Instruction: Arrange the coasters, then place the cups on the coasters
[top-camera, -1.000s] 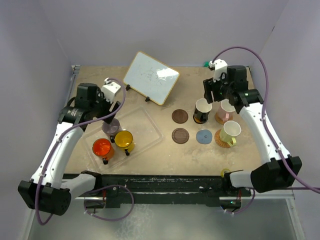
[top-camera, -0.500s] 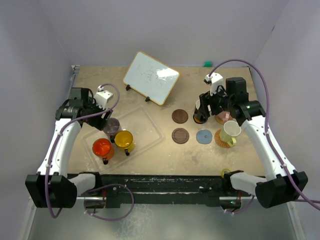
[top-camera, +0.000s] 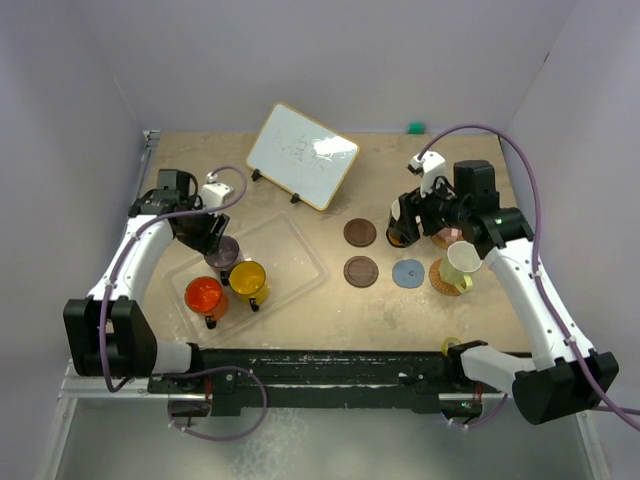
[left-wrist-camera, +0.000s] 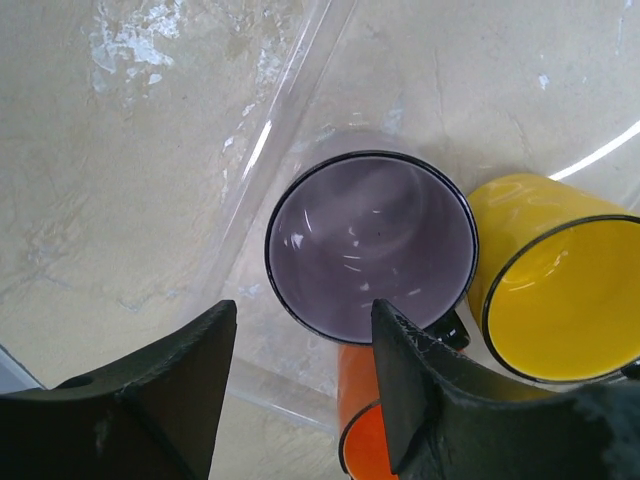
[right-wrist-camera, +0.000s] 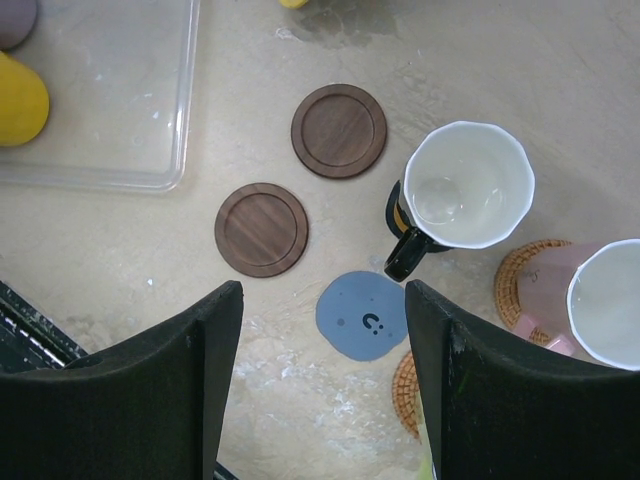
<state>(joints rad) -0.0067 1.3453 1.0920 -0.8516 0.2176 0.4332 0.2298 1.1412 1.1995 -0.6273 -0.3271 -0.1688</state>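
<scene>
Left tool (left-wrist-camera: 305, 310) spread over mauve cup (left-wrist-camera: 370, 245)

I can read only one sign: a small dark "c:"-like mark on the blue-grey coaster (right-wrist-camera: 365, 315), seen between my right gripper's (right-wrist-camera: 323, 300) fingers (the whiteboard (top-camera: 302, 155) scribbles are too faint).

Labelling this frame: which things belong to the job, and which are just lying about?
Job: yellow cup, orange cup, mauve cup, black cup, pink cup, pale cup; brown coasters, blue coaster, woven coasters.
Lying about: whiteboard, tray, green object.
</scene>
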